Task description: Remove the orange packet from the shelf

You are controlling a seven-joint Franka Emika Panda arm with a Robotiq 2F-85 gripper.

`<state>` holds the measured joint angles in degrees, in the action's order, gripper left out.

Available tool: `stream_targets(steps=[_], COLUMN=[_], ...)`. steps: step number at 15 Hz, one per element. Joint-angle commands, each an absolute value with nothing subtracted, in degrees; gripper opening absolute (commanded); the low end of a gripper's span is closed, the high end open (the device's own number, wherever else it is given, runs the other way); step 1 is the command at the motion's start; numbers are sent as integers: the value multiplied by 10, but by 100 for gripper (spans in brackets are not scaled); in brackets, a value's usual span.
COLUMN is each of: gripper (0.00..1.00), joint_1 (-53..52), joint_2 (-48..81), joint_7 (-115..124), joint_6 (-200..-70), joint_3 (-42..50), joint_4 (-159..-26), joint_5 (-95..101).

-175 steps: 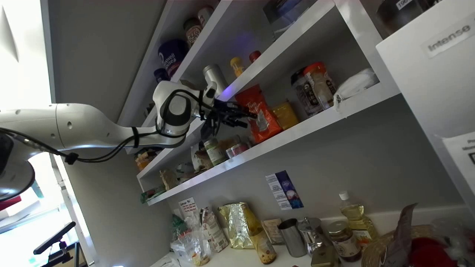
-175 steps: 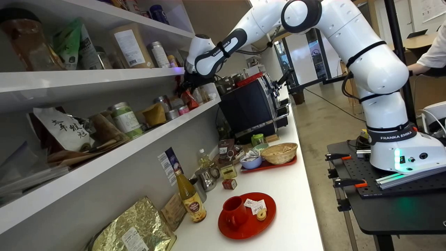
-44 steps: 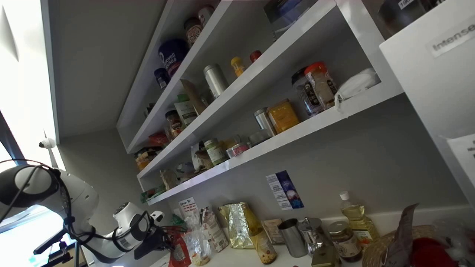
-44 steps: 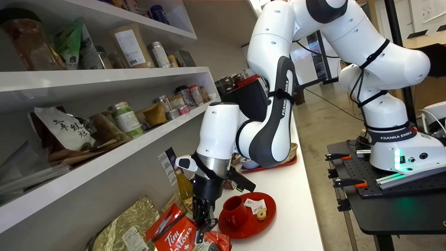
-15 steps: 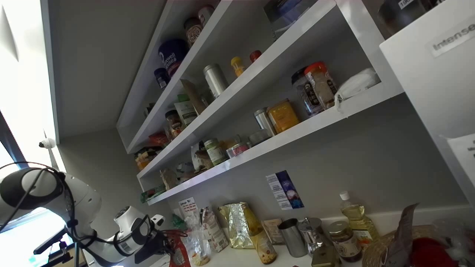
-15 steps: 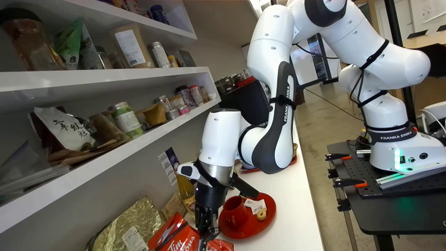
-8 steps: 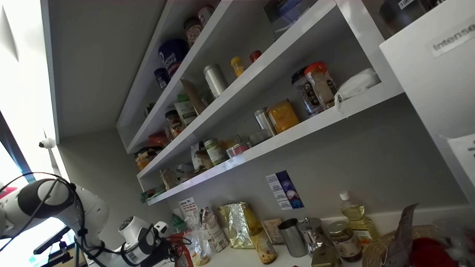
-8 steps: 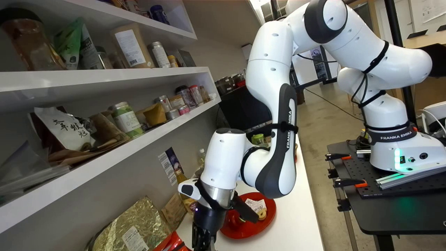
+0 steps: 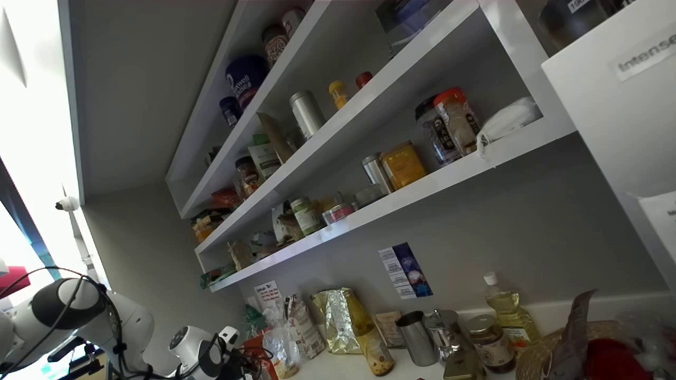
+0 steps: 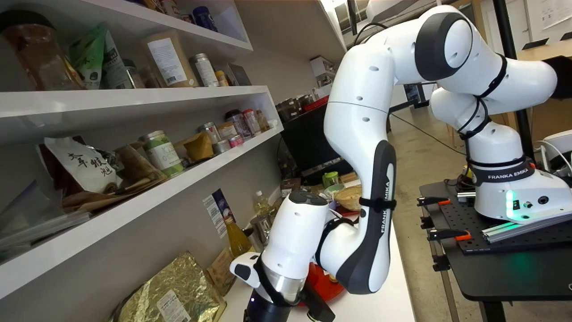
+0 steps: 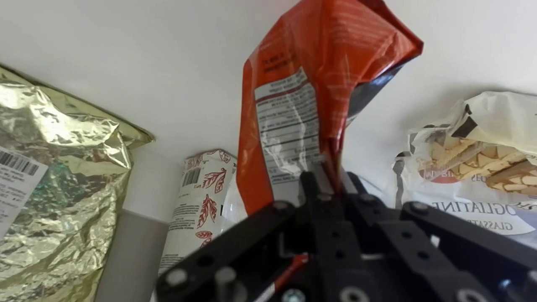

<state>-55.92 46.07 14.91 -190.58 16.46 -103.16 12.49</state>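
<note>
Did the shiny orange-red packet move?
Yes, down and leftward in an exterior view: the packet, earlier on the long white shelf, is now below it.

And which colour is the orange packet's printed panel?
The panel is whitish; the wrist view shows it best.

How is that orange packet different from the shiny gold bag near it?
Colour: the orange packet is orange-red, while the gold bag is metallic gold.
Marking: the orange packet shows a white panel of small print; the gold bag has a white barcoded label.
Hold: the orange packet is pinched in the jaws, whereas the gold bag rests on the counter, apart from them.
Both are glossy, creased bags.
</note>
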Motion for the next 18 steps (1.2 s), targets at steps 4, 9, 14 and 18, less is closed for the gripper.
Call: stream_targets(steps=[4, 9, 14, 18], gripper=[1, 31, 66, 95], joint_1=[-589, -593, -595, -596], joint_2=[510, 526, 526, 483], joint_7=[100, 84, 80, 78], joint_6=[-1908, -1901, -1891, -1827], joint_3=[181, 180, 177, 170], joint_4=[-988, -976, -969, -989], joint_5=[-6, -42, -49, -37])
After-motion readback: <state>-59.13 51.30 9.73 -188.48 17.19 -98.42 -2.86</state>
